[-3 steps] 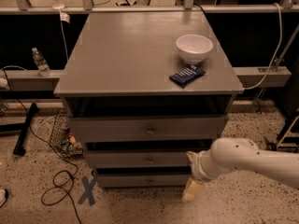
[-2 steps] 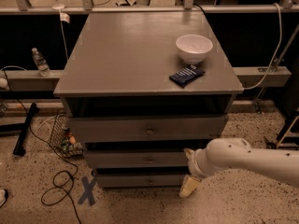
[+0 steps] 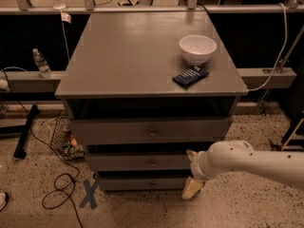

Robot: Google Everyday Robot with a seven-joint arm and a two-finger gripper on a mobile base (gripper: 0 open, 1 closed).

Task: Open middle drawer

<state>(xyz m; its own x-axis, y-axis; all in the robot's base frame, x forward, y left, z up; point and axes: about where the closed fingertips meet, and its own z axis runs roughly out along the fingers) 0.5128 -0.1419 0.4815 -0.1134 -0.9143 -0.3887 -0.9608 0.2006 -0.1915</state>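
Middle drawer point(image 3: 123, 162) is the second of three grey fronts in the cabinet point(image 3: 66, 109), below the taller top drawer point(image 3: 114, 131) and above the bottom drawer point(image 3: 126, 183). Its front looks pushed in, roughly level with the other two, with a dark gap along its upper edge. What it holds is hidden. The front is wide and flat, with its long axis running left to right across the view. It faces the camera, and its small round metal knob point(image 3: 153, 164) sits at the centre and points the same way.

On the tabletop point(image 3: 128, 51), near the middle of the right edge, stands a white bowl point(image 3: 197, 49), upright. Its inside shows only plain white. Just in front of it, apart from it, lies a dark blue packet point(image 3: 190, 76), flat and turned at an angle near the right front edge.

A white arm point(image 3: 256, 161) reaches in from the right at the height of the lower drawers. Its end effector point(image 3: 190, 171) is at the right end of the middle drawer's front, to the right of the knob and clear of it. It is open and grips nothing: one cream fingertip point(image 3: 191, 154) is up by the drawer's top edge and the other is down by the bottom drawer's right end.

A clear bottle point(image 3: 42, 63) stands on a ledge to the cabinet's left.
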